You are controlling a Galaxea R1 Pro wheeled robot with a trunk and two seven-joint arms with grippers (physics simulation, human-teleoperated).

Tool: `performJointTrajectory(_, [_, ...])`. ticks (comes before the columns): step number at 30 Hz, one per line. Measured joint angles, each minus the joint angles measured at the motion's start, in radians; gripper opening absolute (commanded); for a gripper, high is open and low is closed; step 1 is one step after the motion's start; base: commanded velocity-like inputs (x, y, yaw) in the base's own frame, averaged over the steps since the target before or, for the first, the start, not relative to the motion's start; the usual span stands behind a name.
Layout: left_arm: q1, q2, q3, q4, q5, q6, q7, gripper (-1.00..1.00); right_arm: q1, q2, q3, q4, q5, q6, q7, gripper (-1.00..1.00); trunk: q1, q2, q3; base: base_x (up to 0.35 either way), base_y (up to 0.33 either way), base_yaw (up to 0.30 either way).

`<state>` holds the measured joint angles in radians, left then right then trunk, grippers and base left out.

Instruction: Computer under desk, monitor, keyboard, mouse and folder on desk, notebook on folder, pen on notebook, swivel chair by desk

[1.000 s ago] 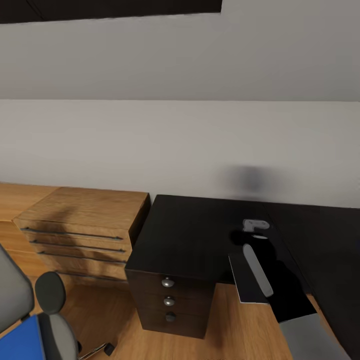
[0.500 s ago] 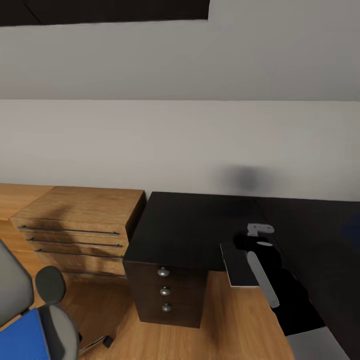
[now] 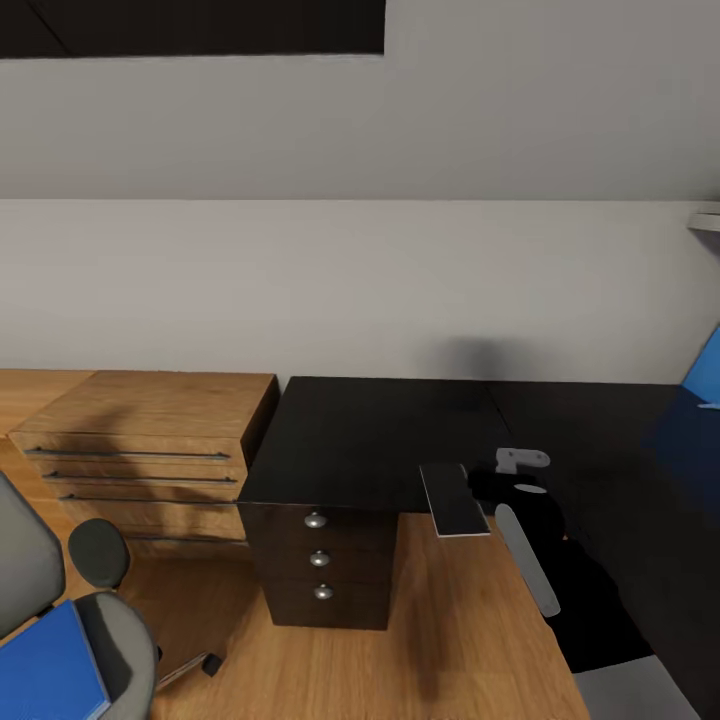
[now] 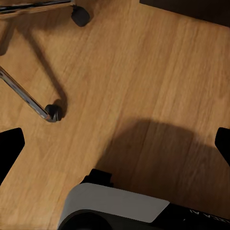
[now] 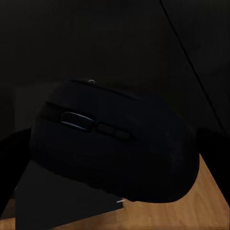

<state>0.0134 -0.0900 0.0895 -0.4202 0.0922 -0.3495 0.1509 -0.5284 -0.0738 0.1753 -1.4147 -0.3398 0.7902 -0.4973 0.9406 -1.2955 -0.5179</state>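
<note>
Mouse (image 5: 112, 143) close under right claw (image 3: 500, 485) over bench (image 3: 370, 430) front edge, claw's grip cannot be told, left claw (image 4: 115, 143) wide above floor (image 4: 143, 72), folder (image 3: 45, 670) on chair (image 3: 110, 640) at 8 o'clock

Light-wood dresser (image 3: 140, 440) on wooden floor (image 3: 470, 630).

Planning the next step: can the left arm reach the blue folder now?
Probably yes: the folder lies uncovered on the swivel chair at the robot's left, and the left gripper is open.
</note>
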Motion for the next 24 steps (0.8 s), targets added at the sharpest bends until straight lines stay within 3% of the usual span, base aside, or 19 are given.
performJointTrajectory(4, [0.0,0.0,0.0,0.0,0.0,0.0,0.0,1.0,0.0,0.0,-0.005,0.0,0.0,-0.002,0.0,-1.0,0.0,0.0,0.0,-0.003,0.0,-0.164])
performJointTrajectory(8, [0.0,0.0,0.0,0.0,0.0,0.0,0.0,1.0,0.0,0.0,-0.036,0.002,-0.001,-0.002,0.0,-1.0,0.0,0.0,-0.003,0.0,0.0,-0.212])
performJointTrajectory(17, [0.0,0.0,0.0,0.001,0.001,0.0,0.0,1.0,0.011,0.0,-0.041,0.001,0.0,-0.004,0.0,-1.0,0.0,0.0,-0.006,0.0,0.0,-0.047])
performJointTrajectory(24, [0.0,0.003,0.001,0.002,0.001,-0.001,0.0,1.0,0.014,0.0,-0.042,0.001,0.0,-0.004,0.0,-1.0,0.0,0.0,-0.006,0.0,0.0,-0.207])
